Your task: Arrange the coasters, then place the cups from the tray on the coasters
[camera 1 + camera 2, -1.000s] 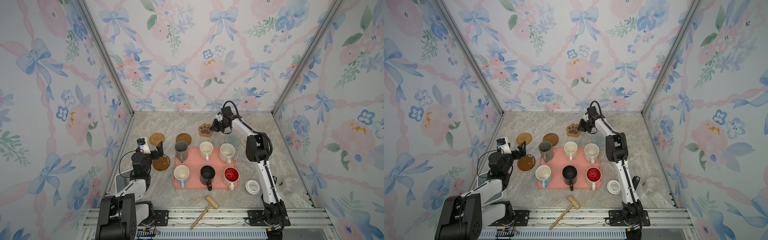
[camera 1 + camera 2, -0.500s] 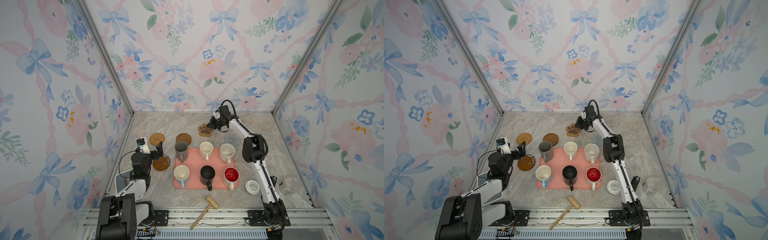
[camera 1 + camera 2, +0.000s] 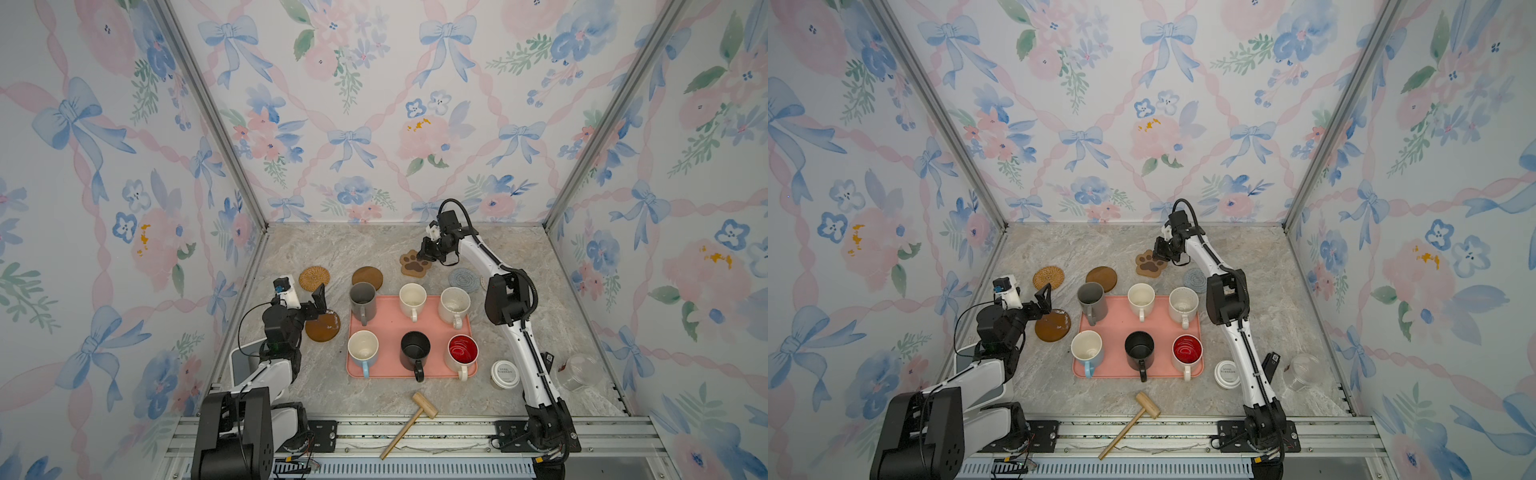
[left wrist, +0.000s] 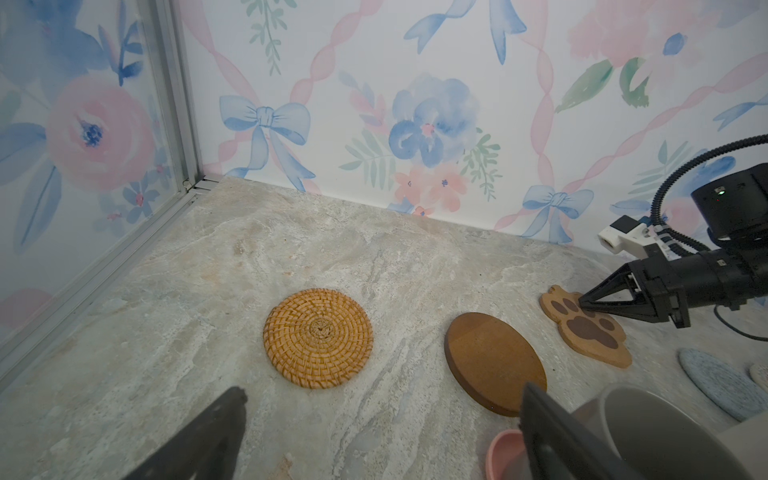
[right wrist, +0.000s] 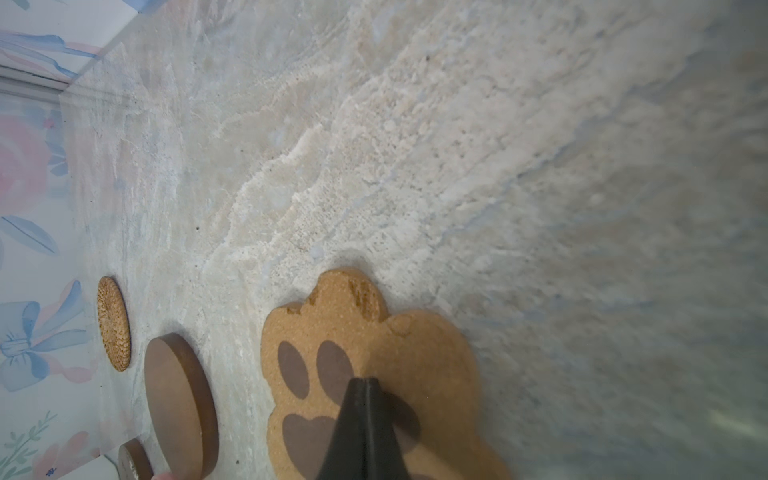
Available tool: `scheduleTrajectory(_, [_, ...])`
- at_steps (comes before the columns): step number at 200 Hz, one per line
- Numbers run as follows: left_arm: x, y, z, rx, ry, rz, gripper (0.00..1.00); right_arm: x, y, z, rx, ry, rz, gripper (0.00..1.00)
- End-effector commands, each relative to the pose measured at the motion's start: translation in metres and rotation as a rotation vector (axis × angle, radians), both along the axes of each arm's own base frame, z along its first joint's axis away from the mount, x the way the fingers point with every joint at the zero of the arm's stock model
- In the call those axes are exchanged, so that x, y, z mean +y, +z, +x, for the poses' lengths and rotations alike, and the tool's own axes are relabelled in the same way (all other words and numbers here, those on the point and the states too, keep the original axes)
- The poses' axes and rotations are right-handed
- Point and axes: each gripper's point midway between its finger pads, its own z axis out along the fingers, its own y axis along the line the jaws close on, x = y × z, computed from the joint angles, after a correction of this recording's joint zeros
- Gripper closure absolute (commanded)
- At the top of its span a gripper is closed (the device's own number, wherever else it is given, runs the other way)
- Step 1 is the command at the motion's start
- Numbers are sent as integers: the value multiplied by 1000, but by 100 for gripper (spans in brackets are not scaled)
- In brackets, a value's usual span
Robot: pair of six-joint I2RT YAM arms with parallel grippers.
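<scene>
While the right claw (image 5: 365, 380), pinched shut, rests its tip on the brown paw-shaped coaster (image 3: 412, 266) on the bench (image 3: 332, 249) behind the flat pink tray (image 3: 390, 328), six mugs (image 3: 415, 297) stand on that tray. The left claw (image 4: 384, 399) hangs wide open beside it.

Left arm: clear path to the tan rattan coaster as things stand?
Probably yes. The left gripper is open and faces the rattan coaster, which lies flat on bare table with nothing between. The right gripper is shut, off at the paw coaster.
</scene>
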Motion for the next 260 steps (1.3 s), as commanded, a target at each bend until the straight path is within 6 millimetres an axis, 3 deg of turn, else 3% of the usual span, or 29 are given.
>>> scheduleTrajectory(1, [3, 1, -2, -13, 14, -11, 2, -39, -46, -45, 197, 9, -181, 99])
scheduleTrajectory(117, [4, 1, -2, -12, 18, -11, 2, -66, -36, -69, 232, 66, -276, 100])
scheduleTrajectory(181, [4, 0, -2, -11, 16, -9, 2, -76, -41, -83, 264, 81, -311, 100])
scheduleTrajectory(260, [4, -1, -2, -8, 20, -6, 2, -77, -38, -93, 271, 80, -284, 100])
